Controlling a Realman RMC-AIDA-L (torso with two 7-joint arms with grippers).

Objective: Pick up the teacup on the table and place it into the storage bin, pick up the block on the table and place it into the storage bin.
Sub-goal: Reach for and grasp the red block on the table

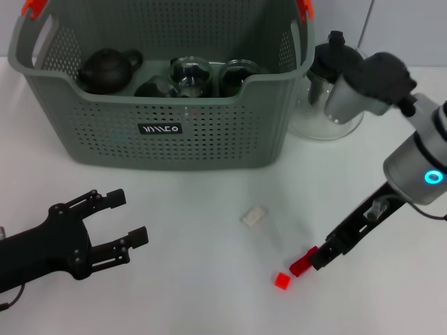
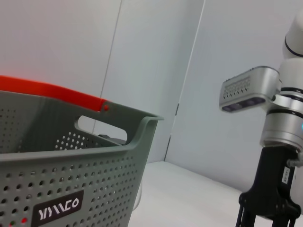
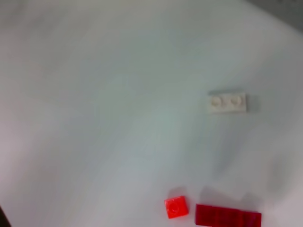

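The grey storage bin [image 1: 209,132] stands at the back of the table, and its corner fills the left wrist view [image 2: 94,165]. Inside it sit a dark teapot [image 1: 108,68] and three glass teacups [image 1: 190,75]; no teacup shows on the table. My right gripper [image 1: 316,259] reaches down at the front right, partly open near a long red block [image 1: 303,264] that lies on the table. The same red block [image 3: 227,218] shows in the right wrist view. A small red block [image 1: 281,280] and a white block [image 1: 255,216] lie nearby. My left gripper [image 1: 130,218] rests open at the front left.
A glass pitcher with a black lid [image 1: 327,94] stands just right of the bin, behind my right arm [image 1: 412,167]. The small red block [image 3: 176,206] and white block [image 3: 227,102] lie flat on the white table.
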